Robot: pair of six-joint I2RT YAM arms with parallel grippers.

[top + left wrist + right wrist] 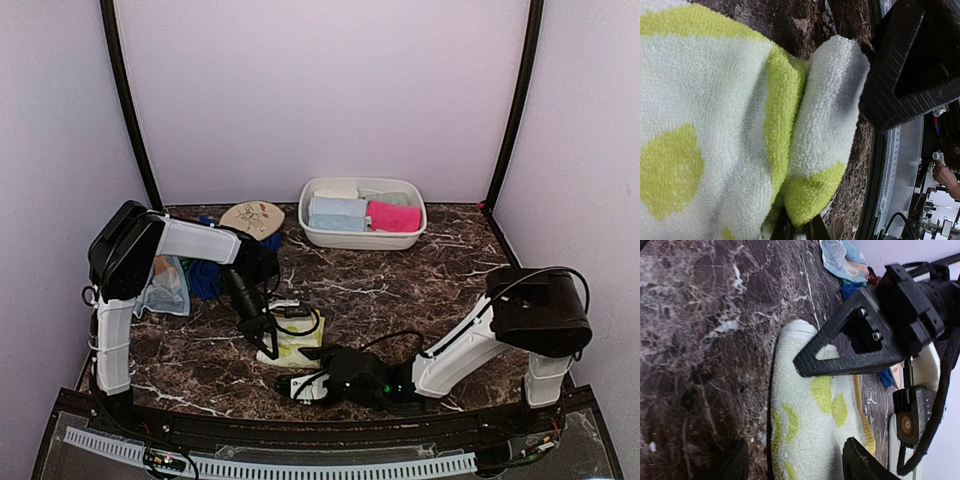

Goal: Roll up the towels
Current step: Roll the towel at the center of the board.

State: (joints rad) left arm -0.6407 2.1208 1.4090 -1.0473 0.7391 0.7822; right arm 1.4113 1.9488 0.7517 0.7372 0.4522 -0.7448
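White towel (pixel 298 345), yellow-green patches: lying on the dark marbled table (pixel 400 290), near the front edge, left of centre. One end doubled over on itself, seen close from the left wrist.

Left claw (pixel 266 338): clenched, pinching a fold of the white towel. From the right wrist, one black triangular finger seen lying across the cloth.

Right claw (pixel 797 462): released, jaws apart, low at the end of the same towel. One finger over bare table, the other over the cloth, towel edge between them.

White basin (pixel 362 240): back of the table, right of centre. Inside, compact bundles side by side: pale blue towel (pixel 337 212) and hot pink towel (pixel 393 215) in front, cream towel (pixel 335 190) and mint towel (pixel 392 197) behind.

Oval beige disc (pixel 252 218): just left of the basin, apart from it.

Loose heap, far left, partly under the left arm: light blue cloth (pixel 165 285) and royal blue towel (pixel 207 282), crumpled.
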